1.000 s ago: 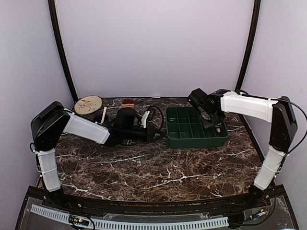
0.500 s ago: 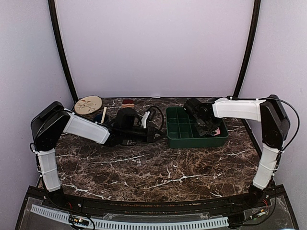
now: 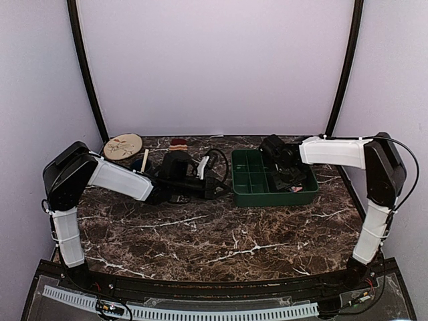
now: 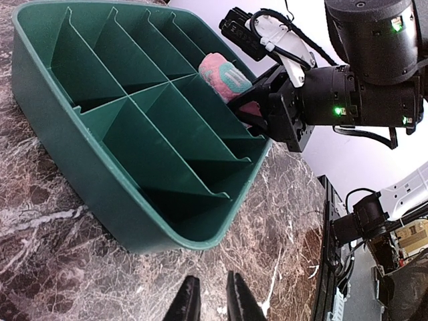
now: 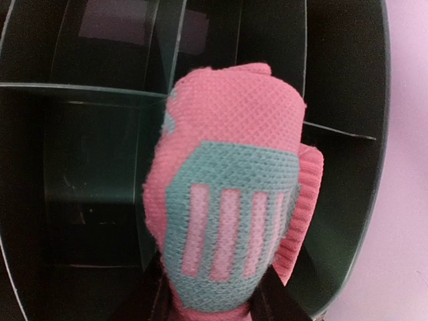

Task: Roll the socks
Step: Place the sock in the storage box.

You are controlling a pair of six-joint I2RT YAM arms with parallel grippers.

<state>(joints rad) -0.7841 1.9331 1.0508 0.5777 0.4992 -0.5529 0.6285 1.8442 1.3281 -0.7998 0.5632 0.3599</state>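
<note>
— What surrounds it?
— Plain lilac walls (image 3: 214, 67), with two black poles (image 3: 85, 73) curving up the back corners.
— And underneath?
— A dark brown marbled tabletop (image 3: 221, 234), white-veined, evenly lit.

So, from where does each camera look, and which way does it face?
Top external: above and behind the robot, facing down over the table; left arm and right arm show.
Left wrist: low on the left arm, facing across to the green tray; left gripper tips at bottom.
Right wrist: above the tray, facing down into it; right gripper holds the pink sock.
Shared: both wrist views show tray and pink sock.
</note>
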